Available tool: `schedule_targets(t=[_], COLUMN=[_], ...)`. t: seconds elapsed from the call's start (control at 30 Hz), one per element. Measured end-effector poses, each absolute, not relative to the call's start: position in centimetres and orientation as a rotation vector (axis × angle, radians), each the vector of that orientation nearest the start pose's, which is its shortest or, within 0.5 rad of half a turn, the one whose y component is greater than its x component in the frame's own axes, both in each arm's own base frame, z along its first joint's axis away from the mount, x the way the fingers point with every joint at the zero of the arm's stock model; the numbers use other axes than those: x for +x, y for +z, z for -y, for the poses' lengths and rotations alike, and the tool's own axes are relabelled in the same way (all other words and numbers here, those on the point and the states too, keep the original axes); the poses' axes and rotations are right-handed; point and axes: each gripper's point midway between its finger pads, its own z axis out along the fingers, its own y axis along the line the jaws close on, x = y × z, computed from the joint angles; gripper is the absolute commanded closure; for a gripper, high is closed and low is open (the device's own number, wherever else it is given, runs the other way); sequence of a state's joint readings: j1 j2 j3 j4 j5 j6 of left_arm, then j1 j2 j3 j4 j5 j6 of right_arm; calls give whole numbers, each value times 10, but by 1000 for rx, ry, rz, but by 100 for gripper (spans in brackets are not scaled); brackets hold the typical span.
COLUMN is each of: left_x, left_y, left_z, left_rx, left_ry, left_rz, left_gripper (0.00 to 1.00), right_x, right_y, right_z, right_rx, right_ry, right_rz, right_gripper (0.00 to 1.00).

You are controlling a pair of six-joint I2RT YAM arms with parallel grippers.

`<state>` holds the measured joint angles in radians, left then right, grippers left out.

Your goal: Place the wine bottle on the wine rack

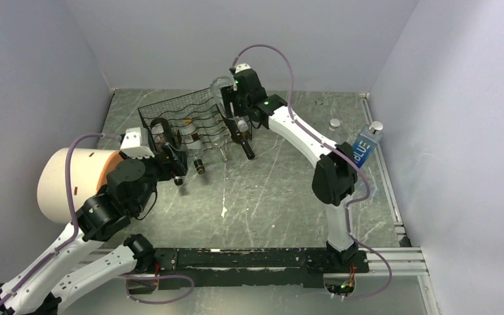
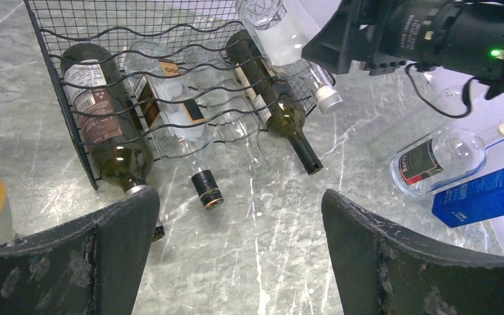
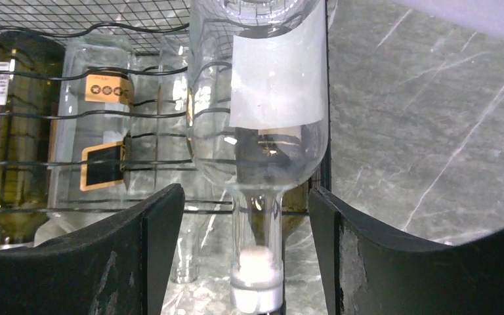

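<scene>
- My right gripper (image 3: 244, 190): the jaws are partway apart and straddle the shoulder and neck of the clear glass wine bottle with a plain white label (image 3: 262, 98). They stand clear of the neck. I cannot tell whether they press on the shoulder.
- The bottle's neck points back at my right wrist, with its white cap (image 3: 256, 292) nearest the camera.
- The bottle's body lies tilted above the top wavy row at the right end of the black wire-mesh wine rack (image 2: 170, 23). It is directly over a dark green bottle with a cream label (image 2: 272, 98). I cannot tell whether it rests on the rods.
- The rack stands on the grey marbled tabletop (image 1: 262, 197). It also holds a clear bottle with black-and-gold labels (image 2: 170, 105) and, at its left end, a dark green bottle with a brown label (image 2: 105, 125). Their necks project from the front.
- My left gripper (image 2: 239, 197): the jaws are wide and hold nothing. It sits above the tabletop in front of the rack's left end.
- Right of the rack, a clear flask-shaped bottle with a red-and-black label (image 2: 436, 161) stands just beside a blue carton (image 2: 482, 200).
- A large white cylinder with an orange end (image 1: 65, 187) sits beside my left arm.
</scene>
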<state>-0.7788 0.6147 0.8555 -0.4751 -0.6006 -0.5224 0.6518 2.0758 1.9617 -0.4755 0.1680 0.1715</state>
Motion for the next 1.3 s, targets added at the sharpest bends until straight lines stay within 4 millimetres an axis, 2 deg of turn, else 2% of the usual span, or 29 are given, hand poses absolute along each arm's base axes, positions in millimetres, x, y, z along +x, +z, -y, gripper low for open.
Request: schedule_targets(t=[0.17,0.23,0.37,0.5,0.6,0.73,0.77,0.93,1.13,1.3], left_x=[231,231,231,230,231,232,232,234,236,236], left_y=[294,295,297,296,297,297,297,294,290,290], left_z=[113,114,119,123,125,128,129,131,133,134], left_rx=[-195,-188,-165,-137,-124,-112,-110,-103,-98,-97], left_ry=[-402,-406,-430,-443,-450,-453,-453,-449,-442,-440], left_rz=[-1768,-1766,-1756,-1757,-1755,-1756,-1757,-1768,-1781,-1783], left_gripper=[3,3,3,4,4,4,4,4,4,4], right_x=[457,444,409,385,374,365,363,356,345,336], right_y=[229,241,275,312,330,353,361,389,387,375], right_z=[-317,-303,-262,-211,-170,-109,-90,-21,42,69], right_rx=[-400,-386,-326,-194,-61,138,198,435,640,739], right_ry=[296,288,254,163,69,-51,-87,-250,-432,-506], right_rz=[-2078,-2051,-1973,-1883,-1839,-1779,-1757,-1662,-1612,-1597], right_gripper=[27,27,27,27,26,25,23,15,11,10])
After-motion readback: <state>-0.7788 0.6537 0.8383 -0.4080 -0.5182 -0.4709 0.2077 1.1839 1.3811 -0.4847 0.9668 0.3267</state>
